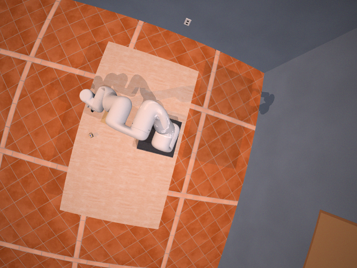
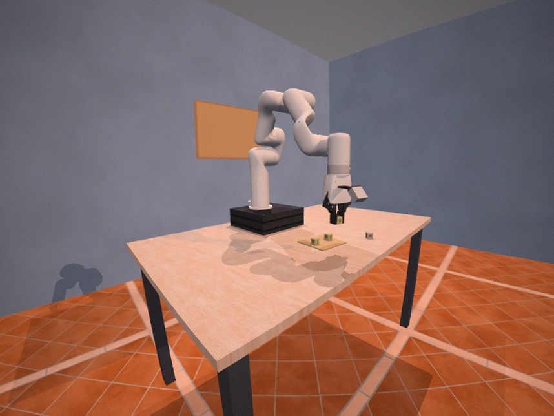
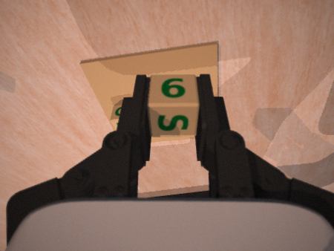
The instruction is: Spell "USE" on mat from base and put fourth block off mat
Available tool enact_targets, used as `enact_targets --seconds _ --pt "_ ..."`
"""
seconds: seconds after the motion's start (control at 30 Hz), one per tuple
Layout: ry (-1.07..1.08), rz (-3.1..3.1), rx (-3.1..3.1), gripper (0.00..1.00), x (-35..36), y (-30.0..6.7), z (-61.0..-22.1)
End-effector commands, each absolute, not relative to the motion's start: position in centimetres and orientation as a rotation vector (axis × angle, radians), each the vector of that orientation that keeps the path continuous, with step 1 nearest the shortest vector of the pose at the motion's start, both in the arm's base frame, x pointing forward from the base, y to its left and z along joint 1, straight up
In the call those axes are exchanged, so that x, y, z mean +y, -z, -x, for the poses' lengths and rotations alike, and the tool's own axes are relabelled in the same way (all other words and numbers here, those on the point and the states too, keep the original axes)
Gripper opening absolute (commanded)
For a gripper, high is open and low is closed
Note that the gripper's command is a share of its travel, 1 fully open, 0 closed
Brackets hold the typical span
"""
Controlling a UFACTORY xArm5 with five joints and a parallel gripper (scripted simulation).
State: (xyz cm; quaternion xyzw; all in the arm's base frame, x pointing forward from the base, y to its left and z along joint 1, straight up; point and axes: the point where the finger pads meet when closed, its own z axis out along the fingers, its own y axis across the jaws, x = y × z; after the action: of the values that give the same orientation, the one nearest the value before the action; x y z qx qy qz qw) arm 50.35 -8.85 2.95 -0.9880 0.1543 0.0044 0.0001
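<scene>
My gripper (image 1: 91, 110) (image 2: 337, 219) (image 3: 173, 93) is shut on a wooden block (image 2: 339, 220) (image 3: 173, 102) with a green 6 or 9 on one face and a green S on another. It holds the block above the table. The tan mat (image 1: 104, 118) (image 2: 334, 243) (image 3: 148, 61) lies flat. Two green-lettered blocks stand on it: one (image 2: 315, 241) and another (image 2: 328, 236), apart from each other. The wrist view shows only part of one block on the mat, behind a finger. The blue-marked block (image 1: 90, 135) (image 2: 369, 235) lies off the mat.
The black base (image 1: 145, 144) (image 2: 266, 220) stands on the table (image 1: 117, 179) (image 2: 214, 283), on the far side of the mat in the exterior view. The blue-marked block lies near a long table edge. The arm hides much of the mat in the top view.
</scene>
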Motion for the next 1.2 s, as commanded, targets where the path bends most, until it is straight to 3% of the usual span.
enact_targets --seconds 0.0,1.17 --pt "-0.003 3.126 0.309 0.21 -8.6 -3.2 -50.0" --pt "-0.002 2.968 -1.027 0.21 -6.1 -3.4 -45.7"
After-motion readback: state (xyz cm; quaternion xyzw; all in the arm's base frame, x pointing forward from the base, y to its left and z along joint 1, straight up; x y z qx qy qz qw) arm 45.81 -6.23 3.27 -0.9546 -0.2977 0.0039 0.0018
